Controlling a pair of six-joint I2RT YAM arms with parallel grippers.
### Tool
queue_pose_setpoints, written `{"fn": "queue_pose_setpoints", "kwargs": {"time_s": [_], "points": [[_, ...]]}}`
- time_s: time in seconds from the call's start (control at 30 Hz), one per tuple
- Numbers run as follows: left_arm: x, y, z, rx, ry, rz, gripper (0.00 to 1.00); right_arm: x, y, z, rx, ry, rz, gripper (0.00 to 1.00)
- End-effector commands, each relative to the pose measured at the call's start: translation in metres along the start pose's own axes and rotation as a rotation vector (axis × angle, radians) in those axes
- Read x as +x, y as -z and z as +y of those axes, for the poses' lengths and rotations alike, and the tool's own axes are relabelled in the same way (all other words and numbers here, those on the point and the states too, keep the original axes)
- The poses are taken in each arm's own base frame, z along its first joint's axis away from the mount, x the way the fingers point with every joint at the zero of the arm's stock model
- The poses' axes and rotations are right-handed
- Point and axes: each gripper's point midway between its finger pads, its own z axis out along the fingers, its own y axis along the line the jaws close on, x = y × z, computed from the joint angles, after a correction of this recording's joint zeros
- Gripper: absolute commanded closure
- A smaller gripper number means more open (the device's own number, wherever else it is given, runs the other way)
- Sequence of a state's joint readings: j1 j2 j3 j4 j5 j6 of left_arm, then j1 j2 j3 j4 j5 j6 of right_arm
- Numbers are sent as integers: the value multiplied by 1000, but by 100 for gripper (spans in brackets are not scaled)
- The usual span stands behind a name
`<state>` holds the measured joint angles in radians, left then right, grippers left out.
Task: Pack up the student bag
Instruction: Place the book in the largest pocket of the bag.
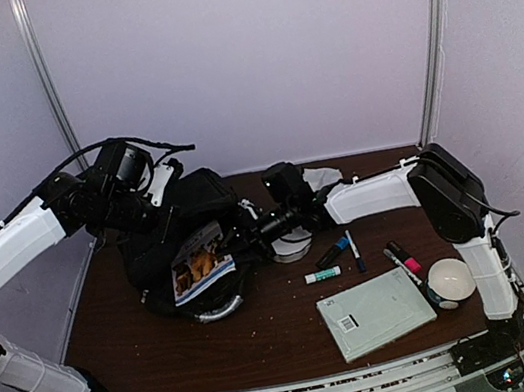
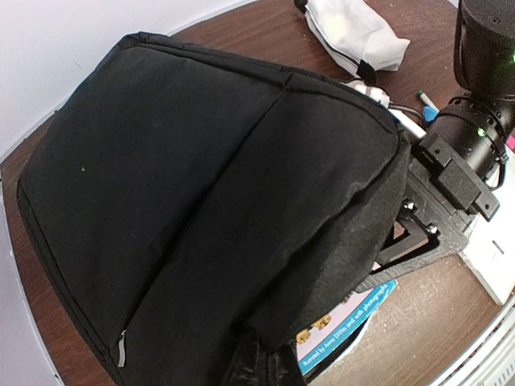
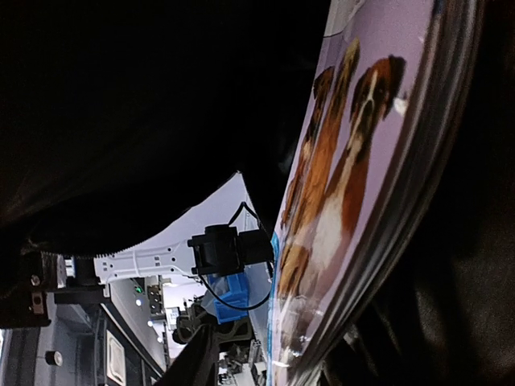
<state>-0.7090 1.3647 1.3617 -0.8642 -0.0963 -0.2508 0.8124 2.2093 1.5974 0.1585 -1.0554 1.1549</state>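
The bag (image 1: 182,230) fills the table's left-centre. Its mouth is crowded: a book (image 1: 198,265) juts from it, and the right arm (image 1: 369,195) stretches across the middle to it. The right wrist view shows a wide gap between book cover and dark fabric. A tape roll (image 1: 293,243), glue stick (image 1: 322,274), pens (image 1: 354,251), notebook (image 1: 376,311) and cup (image 1: 450,282) clutter the right. Bare table (image 1: 137,350) lies near-left, before the bag.

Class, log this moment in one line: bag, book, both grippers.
student bag: on table, mouth open | dog book: partly inside | left gripper: shut by bag top | right gripper: at bag mouth, state unclear
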Motion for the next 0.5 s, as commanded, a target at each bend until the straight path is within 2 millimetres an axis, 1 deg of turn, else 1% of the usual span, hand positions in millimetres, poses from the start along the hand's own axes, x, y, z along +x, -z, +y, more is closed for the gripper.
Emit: {"fn": "queue_pose_setpoints", "kwargs": {"time_s": [0.0, 0.07, 0.2, 0.27, 0.3, 0.33, 0.4, 0.47], "points": [[-35, 21, -1, 2, 29, -165, 100, -3, 14, 5, 43, 26, -49, 55], [-35, 19, 3, -22, 29, -163, 100, 4, 20, 7, 64, 31, -48, 51], [-36, 16, 6, -44, 32, -159, 100, 23, 35, 10, 79, 3, -57, 38], [-36, 16, 6, -44, 33, -160, 100, 32, 44, 4, 139, 35, -55, 35], [-36, 15, 6, -43, 34, -161, 100, 34, 48, 6, 156, 65, -58, 35], [-37, 15, 6, -43, 32, -162, 100, 36, 52, 5, 186, 99, -57, 35], [-38, 15, 6, -43, 33, -165, 100, 44, 61, 2, 269, 242, -30, 37], [-39, 15, 5, -35, 31, -171, 100, 53, 68, 7, 356, 451, 26, 43]]}}
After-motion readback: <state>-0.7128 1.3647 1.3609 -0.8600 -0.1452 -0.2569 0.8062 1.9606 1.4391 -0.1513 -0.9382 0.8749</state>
